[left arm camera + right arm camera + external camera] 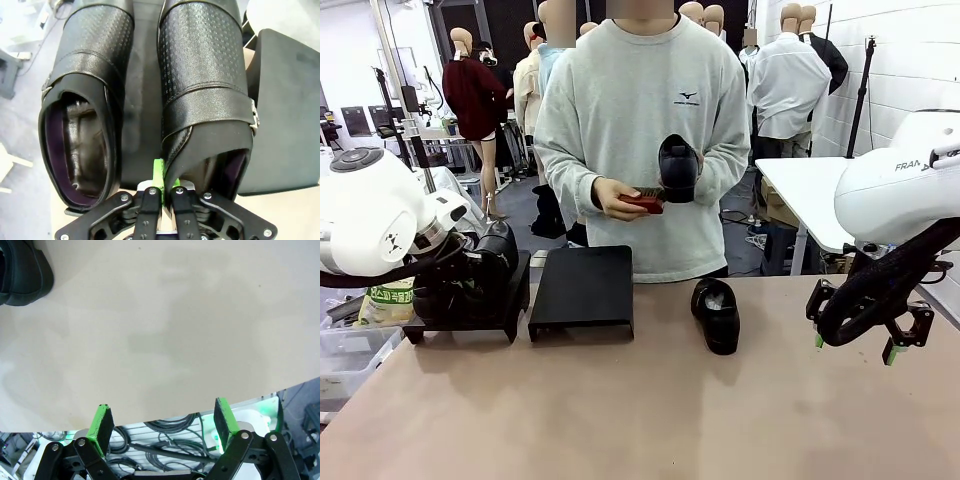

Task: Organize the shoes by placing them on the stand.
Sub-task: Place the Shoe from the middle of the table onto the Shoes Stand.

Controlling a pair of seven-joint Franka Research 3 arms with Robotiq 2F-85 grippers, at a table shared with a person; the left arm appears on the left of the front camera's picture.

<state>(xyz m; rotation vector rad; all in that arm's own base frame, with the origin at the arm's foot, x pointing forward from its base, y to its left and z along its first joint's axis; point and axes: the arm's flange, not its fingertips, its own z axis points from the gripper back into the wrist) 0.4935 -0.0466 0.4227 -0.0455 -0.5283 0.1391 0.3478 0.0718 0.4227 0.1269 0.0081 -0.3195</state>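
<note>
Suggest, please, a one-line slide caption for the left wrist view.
Left gripper shut on the heel collar of one black shoe, beside its mate on the black stand.

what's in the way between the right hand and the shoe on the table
Nothing visible. The open right hand hangs off to one side of the shoe, with bare table between them. The way from the shoe to the black stand beside it also looks open.
</note>
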